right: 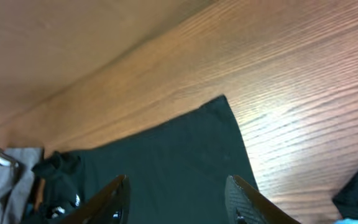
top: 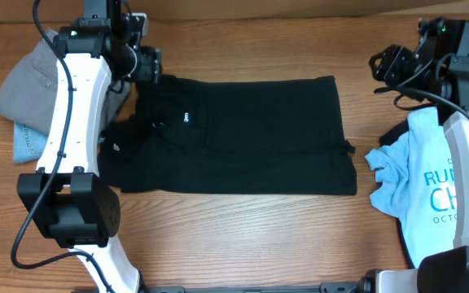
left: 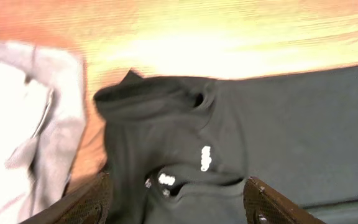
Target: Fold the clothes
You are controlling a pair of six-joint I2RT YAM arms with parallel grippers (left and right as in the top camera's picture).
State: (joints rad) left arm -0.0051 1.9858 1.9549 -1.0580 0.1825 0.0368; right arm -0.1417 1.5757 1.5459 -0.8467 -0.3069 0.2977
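Observation:
The black T-shirt (top: 243, 138) lies folded into a wide rectangle in the middle of the table, its small white logo (top: 182, 118) facing up. Its left end is bunched and wrinkled (left: 160, 124). My left gripper (top: 146, 63) hovers at the shirt's far left corner. In the left wrist view this gripper (left: 179, 205) is open, its fingers (left: 89, 202) spread over the crumpled cloth and gripping nothing. My right gripper (top: 389, 65) is raised off the shirt's far right corner. In its own wrist view it (right: 179, 202) is open and empty, with the flat black cloth (right: 173, 162) beyond it.
A grey garment (top: 27, 81) lies at the far left over a pale blue one (top: 27, 142). A light blue T-shirt with printed lettering (top: 430, 187) lies at the right edge under the right arm. Bare wood table (top: 243, 236) runs along the front.

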